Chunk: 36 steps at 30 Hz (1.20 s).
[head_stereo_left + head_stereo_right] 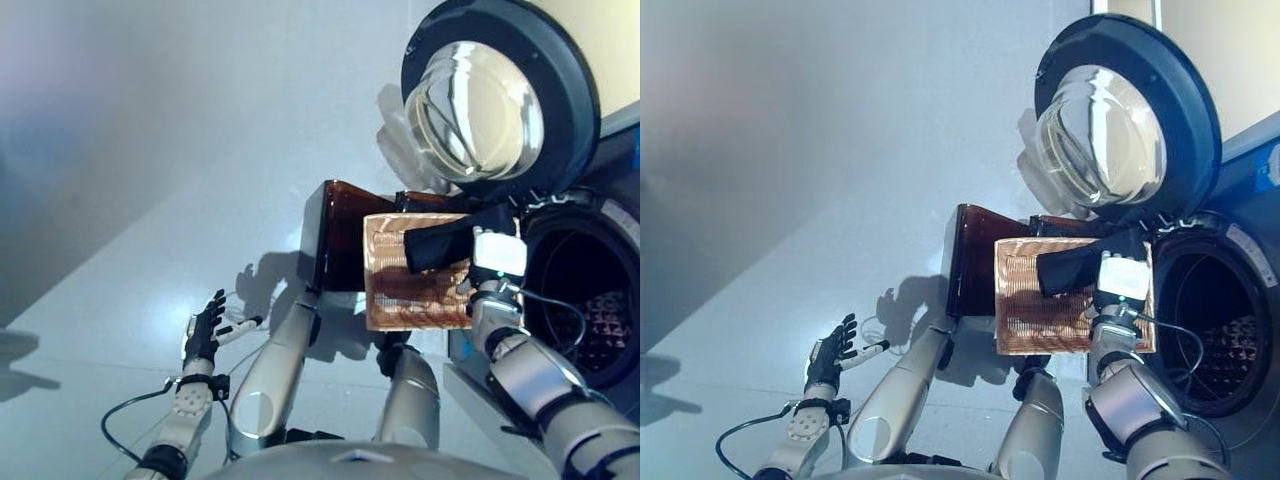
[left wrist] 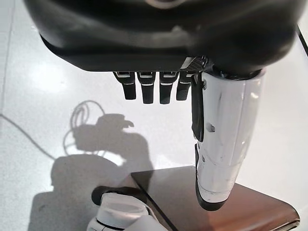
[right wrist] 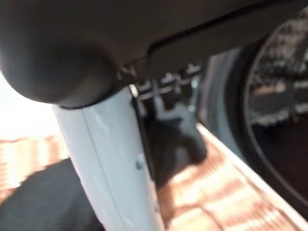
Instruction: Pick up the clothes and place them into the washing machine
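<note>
We see right hand (image 1: 497, 252) fingers open at dark cloth (image 1: 440, 246), drum (image 1: 585, 300) just beyond. Left hand (image 1: 203, 327) released, idle. Risk: cloth snags basket (image 1: 415, 290) under fingers, misses opening.

Both eye views looked down from the head, sharing the washer (image 1: 590, 300); only the right wrist view sat close beside it.

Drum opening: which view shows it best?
Right eye view: the drum opening shows nearly whole beside the open door. The left eye view cuts it at the edge. The right wrist view shows only a blurred arc; the left wrist view shows none.
</note>
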Motion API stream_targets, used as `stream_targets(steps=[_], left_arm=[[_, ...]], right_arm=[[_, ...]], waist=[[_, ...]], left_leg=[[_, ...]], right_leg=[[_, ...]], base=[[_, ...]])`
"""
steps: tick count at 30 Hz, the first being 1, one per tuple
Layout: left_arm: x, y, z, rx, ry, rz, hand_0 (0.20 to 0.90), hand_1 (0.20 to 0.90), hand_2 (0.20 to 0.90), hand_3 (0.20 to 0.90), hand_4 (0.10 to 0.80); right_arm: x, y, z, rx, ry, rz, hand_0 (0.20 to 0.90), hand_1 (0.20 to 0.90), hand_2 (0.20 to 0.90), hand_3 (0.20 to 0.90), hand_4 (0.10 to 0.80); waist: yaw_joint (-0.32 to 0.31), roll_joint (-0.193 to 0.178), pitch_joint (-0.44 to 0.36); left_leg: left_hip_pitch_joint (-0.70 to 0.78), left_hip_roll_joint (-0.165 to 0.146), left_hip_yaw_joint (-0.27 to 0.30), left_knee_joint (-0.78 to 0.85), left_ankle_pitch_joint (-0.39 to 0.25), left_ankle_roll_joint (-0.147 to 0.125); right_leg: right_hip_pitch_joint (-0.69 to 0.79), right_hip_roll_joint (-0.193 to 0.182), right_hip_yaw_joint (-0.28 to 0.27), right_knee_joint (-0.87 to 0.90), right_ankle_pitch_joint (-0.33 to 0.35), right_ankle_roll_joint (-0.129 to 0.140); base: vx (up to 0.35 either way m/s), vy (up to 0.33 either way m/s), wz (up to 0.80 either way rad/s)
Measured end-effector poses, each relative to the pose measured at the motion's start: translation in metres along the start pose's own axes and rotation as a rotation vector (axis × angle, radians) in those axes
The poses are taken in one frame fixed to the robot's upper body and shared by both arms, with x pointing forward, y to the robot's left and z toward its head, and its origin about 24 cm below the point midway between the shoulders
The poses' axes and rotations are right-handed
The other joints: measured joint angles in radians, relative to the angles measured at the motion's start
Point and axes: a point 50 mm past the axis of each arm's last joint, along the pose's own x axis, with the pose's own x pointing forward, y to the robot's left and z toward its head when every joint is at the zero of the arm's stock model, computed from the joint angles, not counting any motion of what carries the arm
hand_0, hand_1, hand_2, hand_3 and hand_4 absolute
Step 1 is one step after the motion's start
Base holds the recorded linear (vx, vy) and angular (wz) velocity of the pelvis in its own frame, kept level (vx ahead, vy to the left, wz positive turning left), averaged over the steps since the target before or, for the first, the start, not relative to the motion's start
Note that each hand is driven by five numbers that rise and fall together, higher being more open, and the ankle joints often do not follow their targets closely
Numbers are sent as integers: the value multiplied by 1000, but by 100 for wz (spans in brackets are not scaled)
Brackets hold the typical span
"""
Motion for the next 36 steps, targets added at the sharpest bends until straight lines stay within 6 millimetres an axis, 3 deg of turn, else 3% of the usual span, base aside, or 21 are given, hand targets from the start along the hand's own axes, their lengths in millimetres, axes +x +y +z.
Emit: stream_targets(steps=[6,10,17,18,19,20,21,24,27,32,36], left_arm=[[4,-9,18,-14,-73,-34,900,900,900,900,800],[7,-9,30,-27,-123,-36,900,900,900,900,800],[7,-9,34,-23,-146,-37,900,900,900,900,800],[7,-9,35,-23,-147,-36,900,900,900,900,800],[7,-8,33,-20,-139,-32,900,900,900,900,800],[9,-8,31,-12,-124,-32,900,900,900,900,800],[10,-8,31,-8,-120,-30,900,900,900,900,800],[12,-5,34,-14,-131,-15,900,900,900,900,800],[11,-3,35,-30,-136,15,900,900,900,900,800],[11,-3,38,-38,-150,23,900,900,900,900,800],[10,0,28,-25,-107,42,900,900,900,900,800]], right_arm=[[5,-5,-12,-10,52,-10,900,900,900,900,800],[5,-5,-19,-15,79,-9,900,900,900,900,800],[8,-10,-31,-2,137,-23,900,900,900,900,800],[10,-12,-32,-3,145,-29,700,700,700,700,657],[17,-22,-26,7,139,-36,593,593,593,593,580],[29,-40,-27,15,143,-59,337,337,337,337,398],[34,-49,-27,17,136,-89,238,238,238,238,327],[37,-54,-30,25,139,-115,200,200,200,200,300],[31,-47,-5,48,112,-125,200,200,200,200,300],[32,-50,4,59,77,-136,200,200,200,200,300],[28,-45,21,75,19,-124,200,200,200,200,300]], waist=[[23,24,35],[35,32,36],[58,50,31],[61,51,30],[64,55,28],[57,60,24],[63,63,23],[69,63,23],[69,62,21],[43,62,21],[20,61,22]], left_leg=[[-42,-9,-2,37,-1,-2],[-89,-19,-9,86,-12,-11],[-193,-35,-16,205,-50,-14],[-201,-35,-16,205,-50,-14],[-210,-35,-17,204,-47,-19],[-225,-31,-17,202,-45,-22],[-231,-31,-17,197,-45,-22],[-241,-29,-18,207,-43,-25],[-243,-28,-14,221,-42,-24],[-242,-31,-14,223,-39,-27],[-239,-24,-10,225,-40,-25]], right_leg=[[-65,-15,9,96,-42,-22],[-117,-27,14,168,-73,-19],[-216,-43,32,307,-126,-29],[-227,-44,33,313,-126,-29],[-237,-39,33,315,-126,-29],[-260,-38,41,320,-126,-29],[-268,-38,42,323,-126,-29],[-277,-36,41,331,-126,-29],[-271,-34,43,332,-127,-28],[-266,-35,42,329,-127,-28],[-262,-31,42,328,-127,-28]], base=[[-12,0,7],[-9,23,10],[-14,13,8],[-7,31,6],[-5,42,-2],[1,35,3],[-7,22,8],[-12,9,9],[-22,34,-9],[0,24,1],[5,5,-3]])
